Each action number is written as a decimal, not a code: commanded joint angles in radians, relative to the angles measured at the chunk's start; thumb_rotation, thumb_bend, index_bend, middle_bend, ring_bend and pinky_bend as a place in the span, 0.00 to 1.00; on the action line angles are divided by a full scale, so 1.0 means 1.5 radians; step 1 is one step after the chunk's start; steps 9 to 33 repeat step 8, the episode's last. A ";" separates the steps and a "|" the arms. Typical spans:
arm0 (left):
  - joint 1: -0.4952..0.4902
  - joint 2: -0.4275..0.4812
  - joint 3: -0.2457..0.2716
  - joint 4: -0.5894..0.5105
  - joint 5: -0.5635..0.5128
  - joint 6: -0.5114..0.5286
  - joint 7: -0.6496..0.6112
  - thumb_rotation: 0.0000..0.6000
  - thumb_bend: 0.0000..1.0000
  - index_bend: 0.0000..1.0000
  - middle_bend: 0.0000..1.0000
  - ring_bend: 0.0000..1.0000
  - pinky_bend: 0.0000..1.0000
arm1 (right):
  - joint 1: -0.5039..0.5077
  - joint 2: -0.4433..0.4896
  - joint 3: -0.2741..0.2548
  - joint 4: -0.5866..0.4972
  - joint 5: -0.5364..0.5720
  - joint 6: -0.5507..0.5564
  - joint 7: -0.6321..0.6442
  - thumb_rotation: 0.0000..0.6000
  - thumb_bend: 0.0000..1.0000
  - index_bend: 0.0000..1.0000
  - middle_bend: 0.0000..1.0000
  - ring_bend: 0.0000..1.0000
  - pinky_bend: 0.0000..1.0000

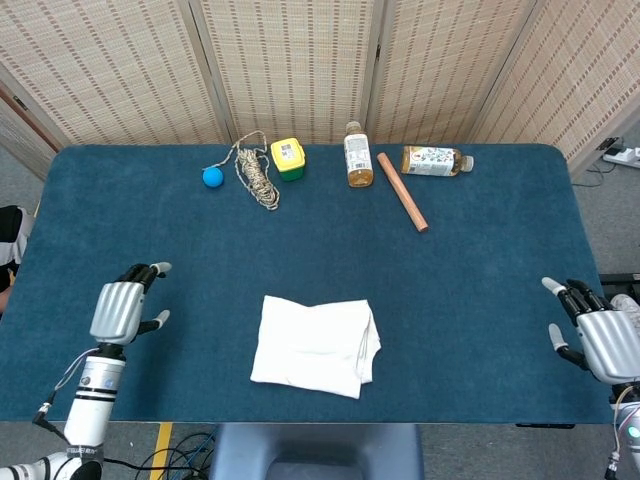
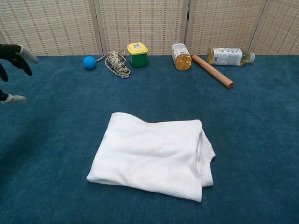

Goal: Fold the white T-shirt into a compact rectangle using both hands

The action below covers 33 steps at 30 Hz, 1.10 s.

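A white T-shirt [image 1: 316, 345] lies folded into a rough rectangle on the blue counter [image 1: 450, 270], near the front edge and slightly left of centre. In the chest view the shirt [image 2: 152, 156] shows several layers stacked along its right side, with the top surface lightly creased and the left corner rounded.

The left hand [image 1: 124, 309] hovers over the counter well to the left of the shirt, apart from it, palm down. Its fingers [image 1: 152, 270] are spread and hold nothing. In the chest view only the dark fingertips [image 2: 14, 52] of this hand show at the far left edge.

The right hand [image 1: 600, 340] sits at the far right edge of the counter, well apart from the shirt. Its fingers [image 1: 568, 291] are also spread and hold nothing. It does not show in the chest view.

Along the back of the counter runs a row of other things. From left to right: a small blue ball [image 1: 212, 177], a coil of rope [image 1: 255, 175] just beside it, a yellow-lidded green jar [image 1: 288, 159], a bottle [image 1: 357, 155] of amber liquid lying on its side, a wooden rod [image 1: 401, 191] lying at an angle, and a second bottle [image 1: 436, 160] lying on its side. Woven folding screens [image 1: 300, 60] stand behind the counter.
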 commanded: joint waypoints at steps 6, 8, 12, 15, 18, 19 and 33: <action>0.093 0.042 0.031 0.056 0.051 0.055 -0.071 1.00 0.22 0.24 0.34 0.23 0.41 | 0.006 -0.006 -0.008 0.027 -0.017 -0.002 0.012 1.00 0.50 0.07 0.16 0.14 0.31; 0.114 0.043 0.033 0.066 0.059 0.071 -0.082 1.00 0.22 0.24 0.34 0.23 0.41 | 0.007 -0.010 -0.008 0.032 -0.020 0.002 0.015 1.00 0.50 0.07 0.16 0.14 0.31; 0.114 0.043 0.033 0.066 0.059 0.071 -0.082 1.00 0.22 0.24 0.34 0.23 0.41 | 0.007 -0.010 -0.008 0.032 -0.020 0.002 0.015 1.00 0.50 0.07 0.16 0.14 0.31; 0.114 0.043 0.033 0.066 0.059 0.071 -0.082 1.00 0.22 0.24 0.34 0.23 0.41 | 0.007 -0.010 -0.008 0.032 -0.020 0.002 0.015 1.00 0.50 0.07 0.16 0.14 0.31; 0.114 0.043 0.033 0.066 0.059 0.071 -0.082 1.00 0.22 0.24 0.34 0.23 0.41 | 0.007 -0.010 -0.008 0.032 -0.020 0.002 0.015 1.00 0.50 0.07 0.16 0.14 0.31; 0.114 0.043 0.033 0.066 0.059 0.071 -0.082 1.00 0.22 0.24 0.34 0.23 0.41 | 0.007 -0.010 -0.008 0.032 -0.020 0.002 0.015 1.00 0.50 0.07 0.16 0.14 0.31; 0.114 0.043 0.033 0.066 0.059 0.071 -0.082 1.00 0.22 0.24 0.34 0.23 0.41 | 0.007 -0.010 -0.008 0.032 -0.020 0.002 0.015 1.00 0.50 0.07 0.16 0.14 0.31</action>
